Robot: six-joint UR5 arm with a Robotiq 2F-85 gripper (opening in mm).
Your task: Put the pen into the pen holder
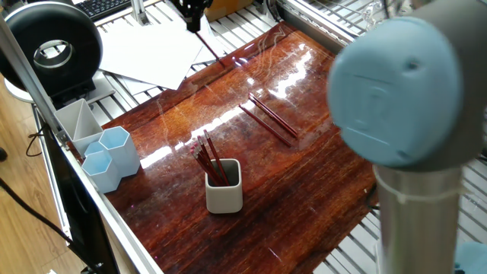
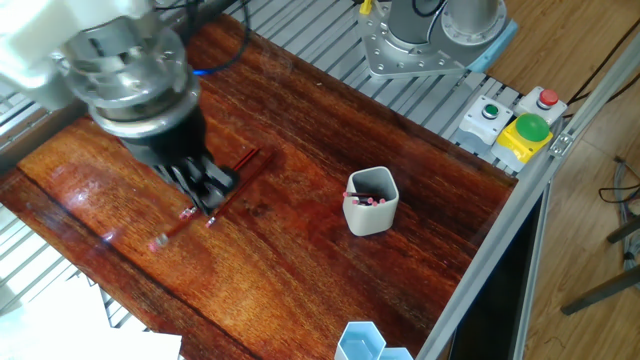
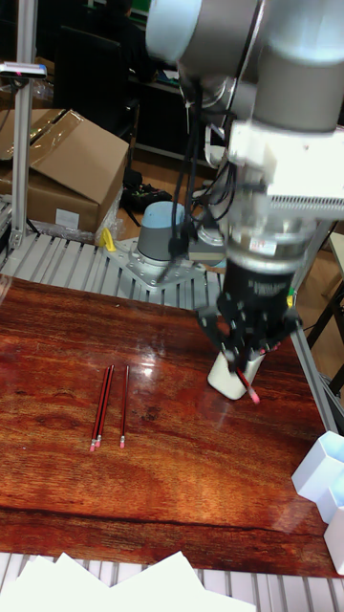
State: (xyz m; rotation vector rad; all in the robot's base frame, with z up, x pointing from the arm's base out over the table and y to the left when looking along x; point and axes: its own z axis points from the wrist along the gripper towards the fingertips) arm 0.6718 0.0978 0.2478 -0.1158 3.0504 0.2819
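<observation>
I'm working in a robotics lab: the glossy wooden tabletop (image 2: 330,200) sits on a slotted aluminium frame (image 2: 420,95), with a red and green button box (image 2: 520,130) bolted at its corner. Beyond the edge I see a keyboard (image 1: 103,6), loose paper sheets (image 1: 148,49) and cardboard boxes (image 3: 62,177).

I count three pens (image 3: 124,406) lying on the table (image 3: 57,478), plus a fourth pen (image 3: 250,387) held in the gripper (image 3: 247,359). One pen holder (image 1: 224,194), two blue hexagonal cups (image 1: 114,148).
</observation>
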